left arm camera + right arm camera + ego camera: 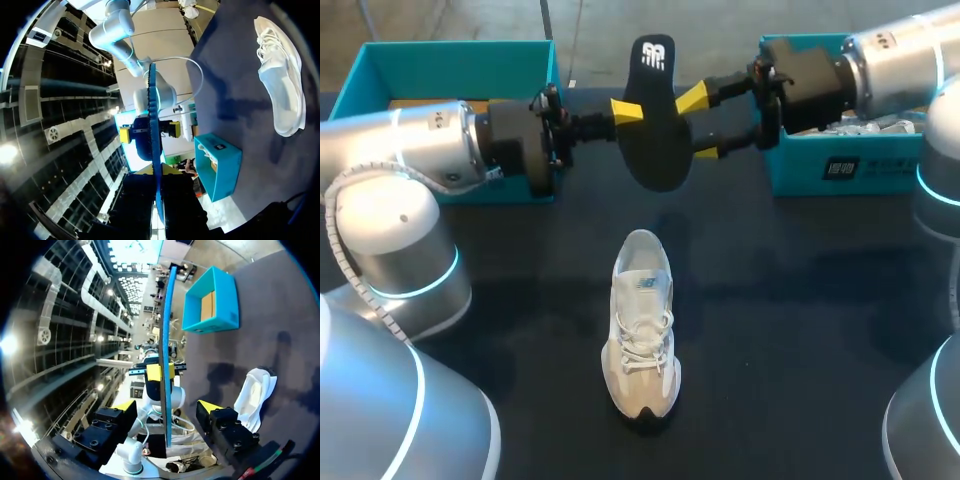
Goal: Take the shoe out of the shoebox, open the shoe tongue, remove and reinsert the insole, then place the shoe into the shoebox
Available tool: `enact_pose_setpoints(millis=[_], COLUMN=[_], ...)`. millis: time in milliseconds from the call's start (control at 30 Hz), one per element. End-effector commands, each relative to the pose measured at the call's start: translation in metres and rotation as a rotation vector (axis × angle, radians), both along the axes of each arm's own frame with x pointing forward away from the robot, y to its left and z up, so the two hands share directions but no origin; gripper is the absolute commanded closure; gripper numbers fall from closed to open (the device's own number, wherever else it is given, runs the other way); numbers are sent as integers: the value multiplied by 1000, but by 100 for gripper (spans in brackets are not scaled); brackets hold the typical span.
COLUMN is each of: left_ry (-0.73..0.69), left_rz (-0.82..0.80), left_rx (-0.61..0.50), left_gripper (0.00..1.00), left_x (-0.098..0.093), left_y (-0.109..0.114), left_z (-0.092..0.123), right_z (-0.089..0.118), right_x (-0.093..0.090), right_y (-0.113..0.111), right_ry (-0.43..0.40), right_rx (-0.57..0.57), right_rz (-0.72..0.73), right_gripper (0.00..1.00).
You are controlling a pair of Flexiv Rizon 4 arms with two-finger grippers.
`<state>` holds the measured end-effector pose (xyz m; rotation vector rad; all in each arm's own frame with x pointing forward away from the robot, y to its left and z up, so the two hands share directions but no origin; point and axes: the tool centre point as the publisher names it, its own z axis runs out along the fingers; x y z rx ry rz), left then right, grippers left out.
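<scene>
A black insole [655,130] with a blue underside hangs upright in the air above the table's far middle. My left gripper [625,112] is shut on its left edge; in the left wrist view the insole [152,115] runs edge-on between its own fingers. My right gripper [700,125] stands open at the insole's right side. Its two yellow tips straddle the edge-on insole [167,340] without touching it. The white lace-up shoe [642,335] lies on the dark table below, toe toward the near edge, and shows in both wrist views [282,75] [255,390].
A teal shoebox [380,60] with a brown cardboard floor stands at the back left, behind my left arm. A second teal box [840,165] with pale contents stands at the back right under my right arm. The dark tabletop [800,330] surrounds the shoe.
</scene>
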<state>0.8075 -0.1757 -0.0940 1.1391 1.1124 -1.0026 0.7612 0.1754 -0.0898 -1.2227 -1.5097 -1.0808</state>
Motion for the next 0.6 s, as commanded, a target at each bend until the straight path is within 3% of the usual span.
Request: enact_pose_setpoints(millis=[33, 367, 600], left_ry=[-4, -7, -2], left_rz=[5, 8, 12], left_rx=[-6, -17, -24], left_gripper=[100, 100, 100], left_x=[0, -2, -2], left_y=[-6, -7, -7], left_z=[2, 5, 4], right_z=[-4, -7, -6], right_x=[7, 5, 7], right_y=[12, 20, 24], right_ry=[10, 21, 22], right_rx=[-6, -3, 8], right_rz=[17, 34, 37], right_gripper=[33, 49, 52])
